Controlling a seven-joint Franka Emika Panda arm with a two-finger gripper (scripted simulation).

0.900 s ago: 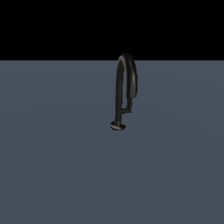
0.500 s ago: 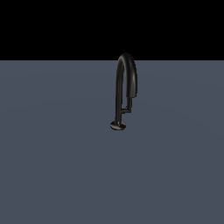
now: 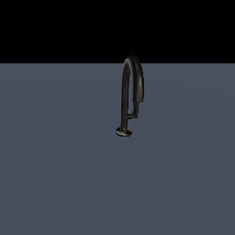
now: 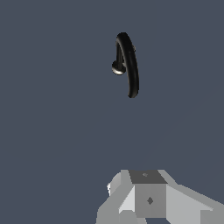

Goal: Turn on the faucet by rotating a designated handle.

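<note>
Black faucet point(image 3: 125, 92) with handle point(image 3: 132, 112) showed in exterior view; wrist view added gripper point(image 4: 148, 197), well apart, jaw state unreadable.

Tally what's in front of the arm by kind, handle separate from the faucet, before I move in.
Faucet, black gooseneck on a small disc base: 1
Handle, thin black rod off the lower stem: 1
Gripper, grey, seen only in the wrist view, well short of the faucet; its jaws cannot be made out: 1
Total: 3
</note>
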